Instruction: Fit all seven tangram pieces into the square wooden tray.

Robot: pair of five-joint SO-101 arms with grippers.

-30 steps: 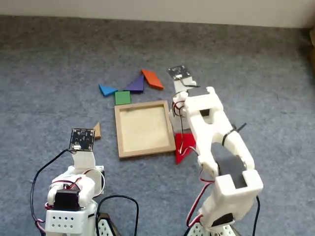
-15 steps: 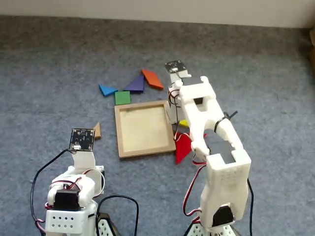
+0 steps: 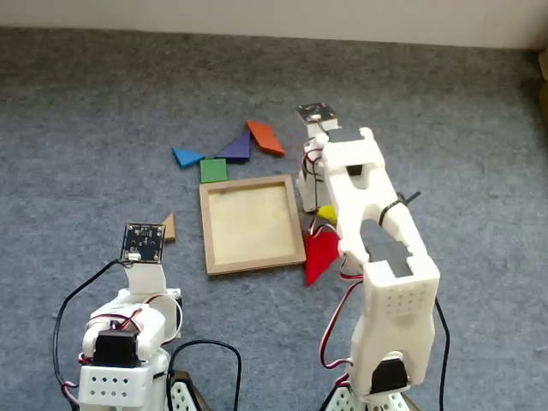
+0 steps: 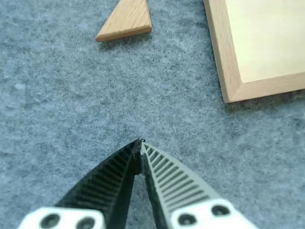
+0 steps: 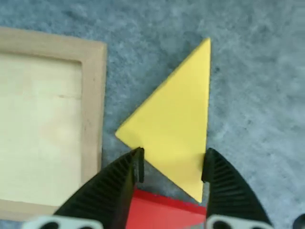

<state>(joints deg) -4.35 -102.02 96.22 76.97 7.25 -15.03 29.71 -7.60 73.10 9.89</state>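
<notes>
The square wooden tray lies empty mid-carpet. My right gripper is open, low over the yellow triangle, with one fingertip and the other close against two of its edges. The yellow triangle lies just right of the tray, its near tip over the red triangle, which lies off the tray's near right corner. Beyond the tray lie a blue triangle, a purple triangle, an orange parallelogram and a green square. A wooden triangle lies left of the tray, ahead of my shut left gripper.
Grey carpet covers the whole work area. The right arm stretches along the tray's right side and hides the carpet there. The tray's near left corner sits close to the left gripper. Open carpet lies far left and far right.
The right arm swung and shifted beside the tray, and the yellow triangle came into sight under its wrist. The left arm and the other pieces stayed put.
</notes>
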